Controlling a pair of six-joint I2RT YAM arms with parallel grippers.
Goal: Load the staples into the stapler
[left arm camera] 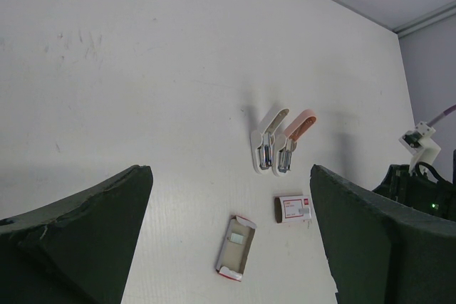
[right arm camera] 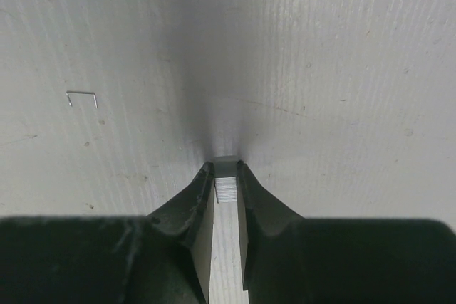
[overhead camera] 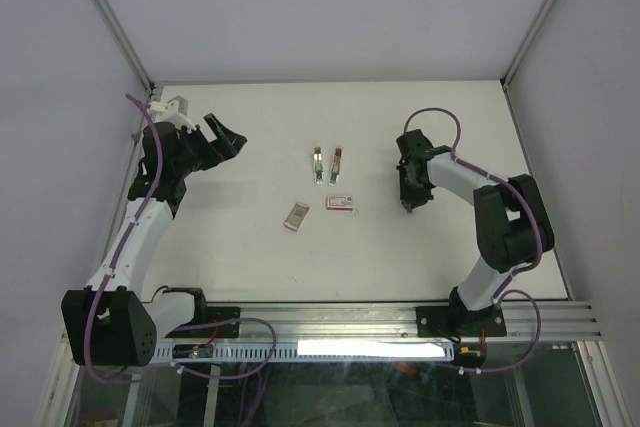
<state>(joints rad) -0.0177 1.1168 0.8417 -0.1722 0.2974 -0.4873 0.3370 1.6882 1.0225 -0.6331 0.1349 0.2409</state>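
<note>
We found the right gripper (right arm camera: 226,173) pressed low to the table (overhead camera: 450,117), to the right of the red-and-white box (overhead camera: 341,202). Its fingers were clenched on what looked to us like a short staple strip (right arm camera: 226,190), a ridged silvery piece pinched at the very tips. We judged the narrow grip suited so thin a piece, since a hold at the tips leaves most of the strip free to slide into a magazine. One loose staple (right arm camera: 82,97) lay on the table by itself, off to the gripper's side.

The left gripper (overhead camera: 228,135) hung at the far left with its fingers spread wide and nothing between them. It was well apart from everything, which we took to mean it was keeping out of the way while its camera watched the middle of the table.

The staples (left arm camera: 237,236) sat in a shallow open tray (left arm camera: 226,270), near and just left of the red-and-white box. The tray's top was off, so the block could be reached from above. The box itself was closed and showed nothing of its contents.

Farther back, the white stapler (left arm camera: 266,137) and the pink stapler (left arm camera: 293,135) lay side by side, almost touching — tops lifted, metal channels exposed and ready for a strip
</note>
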